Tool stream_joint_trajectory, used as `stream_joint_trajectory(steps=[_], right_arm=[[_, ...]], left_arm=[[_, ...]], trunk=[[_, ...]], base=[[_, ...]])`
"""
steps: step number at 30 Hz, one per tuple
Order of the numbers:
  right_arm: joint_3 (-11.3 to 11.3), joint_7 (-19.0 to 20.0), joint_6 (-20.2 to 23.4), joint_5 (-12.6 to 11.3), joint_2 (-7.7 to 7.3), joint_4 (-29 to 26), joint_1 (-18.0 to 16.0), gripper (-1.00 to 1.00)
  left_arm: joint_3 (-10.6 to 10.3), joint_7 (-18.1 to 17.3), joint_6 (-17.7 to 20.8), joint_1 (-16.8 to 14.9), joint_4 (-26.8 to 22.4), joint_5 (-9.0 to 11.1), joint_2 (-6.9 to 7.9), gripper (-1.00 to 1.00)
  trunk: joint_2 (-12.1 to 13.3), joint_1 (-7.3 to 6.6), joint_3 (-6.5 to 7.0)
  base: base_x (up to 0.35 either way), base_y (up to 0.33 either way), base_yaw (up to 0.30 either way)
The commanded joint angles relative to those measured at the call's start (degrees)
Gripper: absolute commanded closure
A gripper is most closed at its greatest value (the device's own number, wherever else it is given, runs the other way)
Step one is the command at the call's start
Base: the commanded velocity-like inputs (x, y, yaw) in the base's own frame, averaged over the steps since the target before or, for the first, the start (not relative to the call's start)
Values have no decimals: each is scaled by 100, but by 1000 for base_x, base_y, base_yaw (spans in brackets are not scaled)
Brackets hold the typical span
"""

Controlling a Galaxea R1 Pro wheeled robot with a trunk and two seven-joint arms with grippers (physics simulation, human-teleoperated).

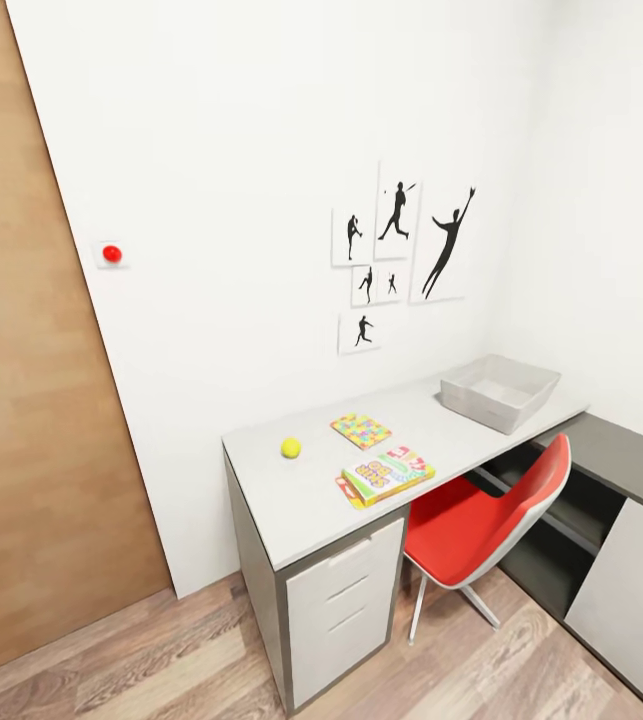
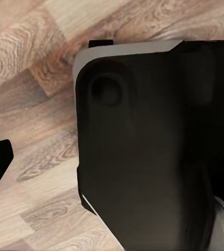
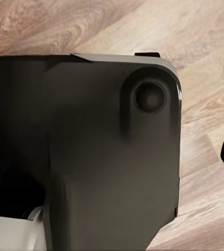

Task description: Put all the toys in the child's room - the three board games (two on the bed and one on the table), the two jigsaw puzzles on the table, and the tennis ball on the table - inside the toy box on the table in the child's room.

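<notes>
From my head I look down on the tabletop [image 1: 311, 500]; the tennis ball [image 1: 291, 448] sits near its left end, a jigsaw puzzle [image 1: 361, 431] lies just right of it, and a board game [image 1: 389, 474] lies nearer me at the front edge, with what may be the second puzzle showing under its left corner; the toy box [image 1: 501, 392] stands at the far right, well apart from them; a red chair [image 1: 491, 525] is tucked beneath. Along my left arm I see dark robot body over wood floor [image 2: 33, 130]; whether that hand is apart or together I cannot tell. Along my right arm, the same dark body and floor [image 3: 205, 130]; again I cannot tell. Rolling in carelessly, I judge my base could clip the chair, or a clumsy reach could send the ball off the edge.
</notes>
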Motion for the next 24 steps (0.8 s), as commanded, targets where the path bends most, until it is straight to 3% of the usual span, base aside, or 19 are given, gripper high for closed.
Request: stream_joint_trajectory(steps=[1,4,12,18,24], right_arm=[[-7,0,-68,-9,8,0,-1,-100],[-14,12,-182,-11,32,-2,-1,-100],[-54,48,-314,-74,107,-197,-11,-100],[-294,53,-101,-595,97,-770,-272,-100],[-384,71,846,-1057,17,-1292,-702,-100]], left_arm=[[-2,0,44,-4,-20,-2,7,-100],[8,2,185,-41,-52,9,22,-100],[36,3,819,-628,-104,31,41,-100],[51,-26,1377,-1389,-115,50,101,-100],[60,-78,1649,-2058,-117,74,216,-100]], trunk=[[38,-22,12],[158,-88,66],[479,-264,210],[719,-396,318],[960,-528,425]], base=[[0,0,0],[0,0,0],[0,0,0],[0,0,0],[0,0,0]])
